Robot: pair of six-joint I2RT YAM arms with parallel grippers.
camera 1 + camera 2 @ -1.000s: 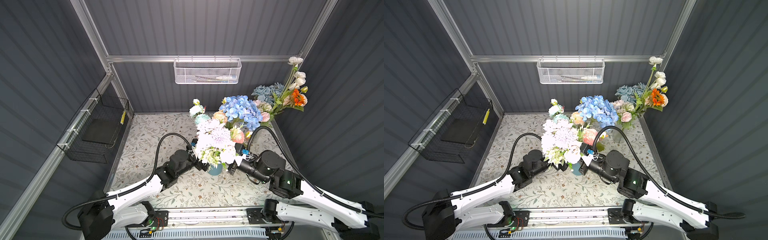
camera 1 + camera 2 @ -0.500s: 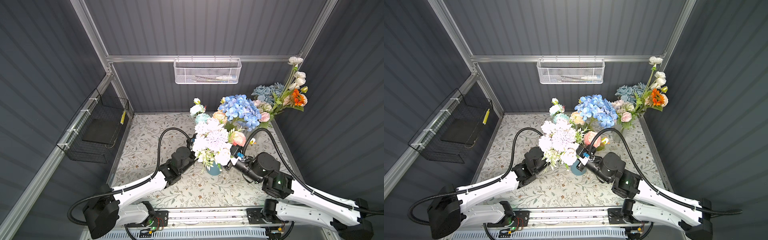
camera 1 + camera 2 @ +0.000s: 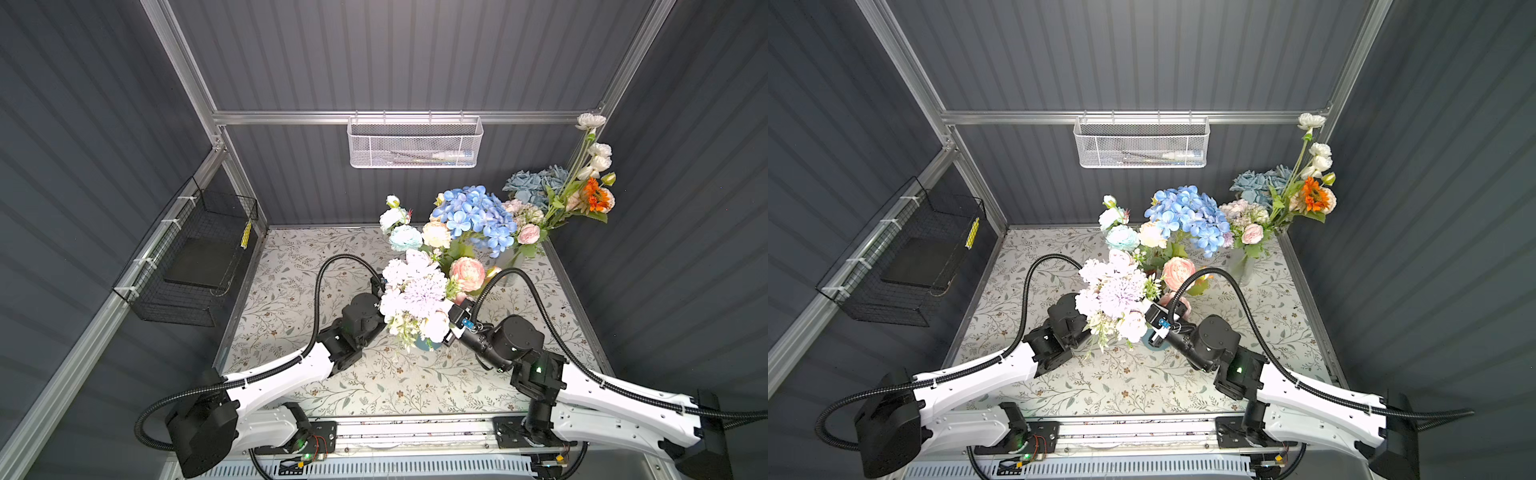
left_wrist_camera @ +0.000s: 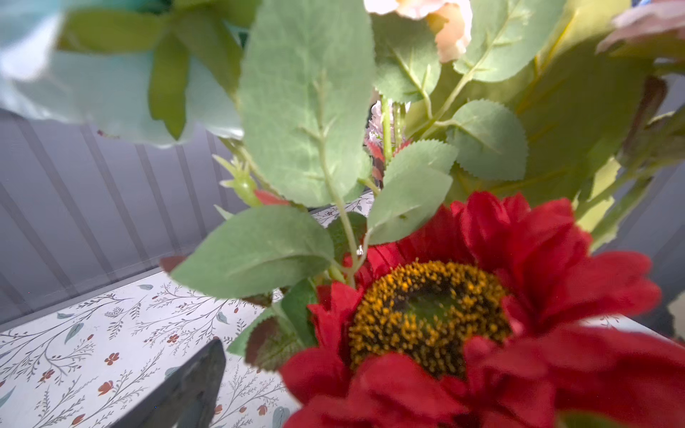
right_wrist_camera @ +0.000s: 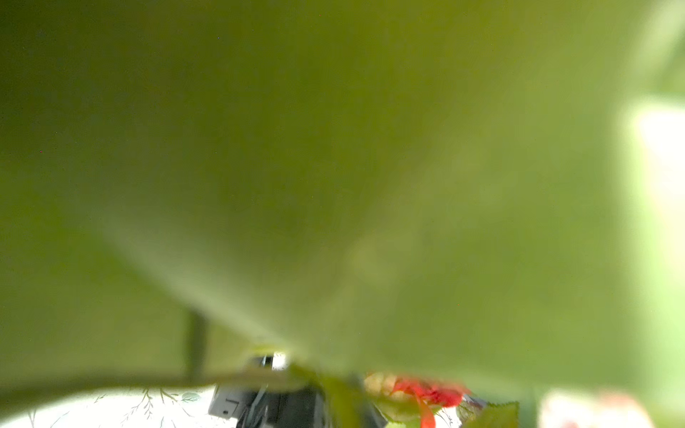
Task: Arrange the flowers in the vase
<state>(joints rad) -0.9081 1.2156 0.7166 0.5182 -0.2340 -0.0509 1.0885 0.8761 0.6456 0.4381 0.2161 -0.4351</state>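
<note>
Reaches under centre-frame flowers [image 3: 415, 291] with left gripper [image 4: 343, 370] spread wide, grasp hidden. Clamps right gripper [image 3: 449, 332] tight beside vase [image 3: 424, 344]; cannot tell on what.

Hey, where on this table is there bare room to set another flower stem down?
Bare tabletop lies at the back left, between the black wire basket and the left arm's cable; another strip runs in front of the teal vase, between the left arm and the right arm. The middle and back right are crowded with bouquets.

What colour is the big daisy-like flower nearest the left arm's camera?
The daisy-like flower is red with an orange-yellow centre; clearest in left wrist view.
</note>
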